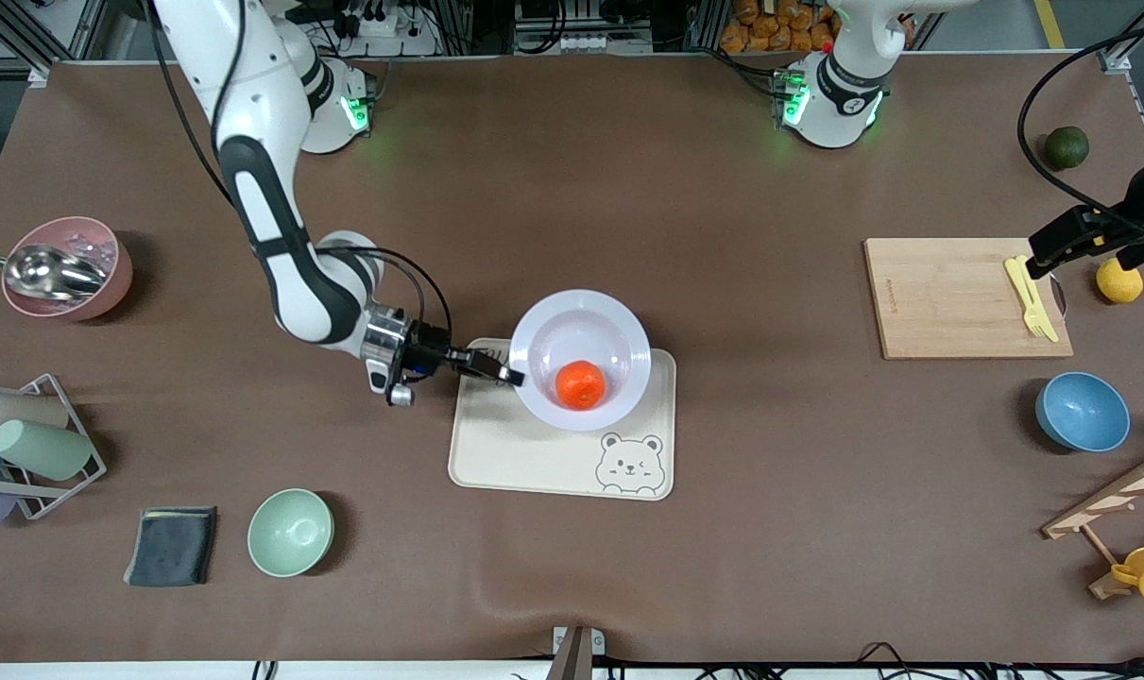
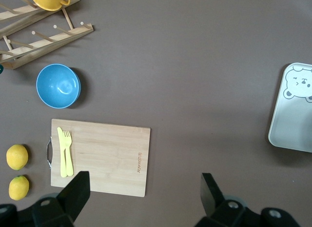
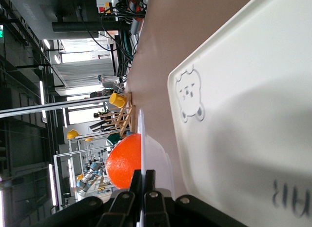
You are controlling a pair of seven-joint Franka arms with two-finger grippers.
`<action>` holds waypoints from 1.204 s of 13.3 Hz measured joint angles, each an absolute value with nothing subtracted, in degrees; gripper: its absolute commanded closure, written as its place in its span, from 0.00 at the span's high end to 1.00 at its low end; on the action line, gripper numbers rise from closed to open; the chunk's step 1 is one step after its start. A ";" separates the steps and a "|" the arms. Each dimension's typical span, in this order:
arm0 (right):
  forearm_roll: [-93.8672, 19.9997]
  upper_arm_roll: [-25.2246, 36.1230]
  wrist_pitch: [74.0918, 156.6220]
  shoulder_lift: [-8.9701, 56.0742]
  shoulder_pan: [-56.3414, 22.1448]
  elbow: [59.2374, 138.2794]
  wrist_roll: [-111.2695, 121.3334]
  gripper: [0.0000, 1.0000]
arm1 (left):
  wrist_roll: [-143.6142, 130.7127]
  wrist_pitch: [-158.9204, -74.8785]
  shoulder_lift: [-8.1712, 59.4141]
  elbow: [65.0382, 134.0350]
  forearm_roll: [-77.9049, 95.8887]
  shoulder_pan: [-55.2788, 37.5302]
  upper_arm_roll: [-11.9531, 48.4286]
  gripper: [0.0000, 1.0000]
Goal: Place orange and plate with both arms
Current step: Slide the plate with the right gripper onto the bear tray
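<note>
My surface [image 1: 723,236] was brown. The plate [image 1: 581,321] was pale lavender-white and the orange [image 1: 580,384] in it bright orange-red. The tray [image 1: 496,453] under them was cream, with an outlined bear face [image 1: 629,464] in one corner. The cutting board [image 1: 949,297] was light wood, its fork [image 1: 1032,298] yellow; nearby, a bowl [image 1: 1082,412] was blue.

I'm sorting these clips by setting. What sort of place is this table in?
Most likely a robotics lab staged as a kitchen table: two arm bases are bolted along the brown mat, cables and power strips sit above it, and tableware such as the plate and cutting board is laid out.
</note>
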State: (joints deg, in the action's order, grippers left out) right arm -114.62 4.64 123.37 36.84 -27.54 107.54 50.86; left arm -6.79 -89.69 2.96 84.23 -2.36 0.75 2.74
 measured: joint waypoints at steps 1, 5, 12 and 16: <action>-114.64 4.66 123.38 39.15 -27.18 105.93 52.78 0.00 | -6.78 -89.69 2.96 84.25 -2.36 0.76 2.74 1.00; -115.06 4.66 122.98 42.91 -25.23 103.48 57.18 0.00 | -6.77 -89.69 2.96 84.27 -2.36 0.97 2.71 1.00; -117.26 4.61 123.08 44.49 -25.16 101.03 57.34 0.00 | -6.69 -89.69 2.96 84.28 -2.36 1.56 2.74 1.00; -117.27 4.60 123.09 45.77 -25.16 100.30 58.28 0.00 | -6.69 -89.69 2.95 84.27 -2.36 1.56 2.85 1.00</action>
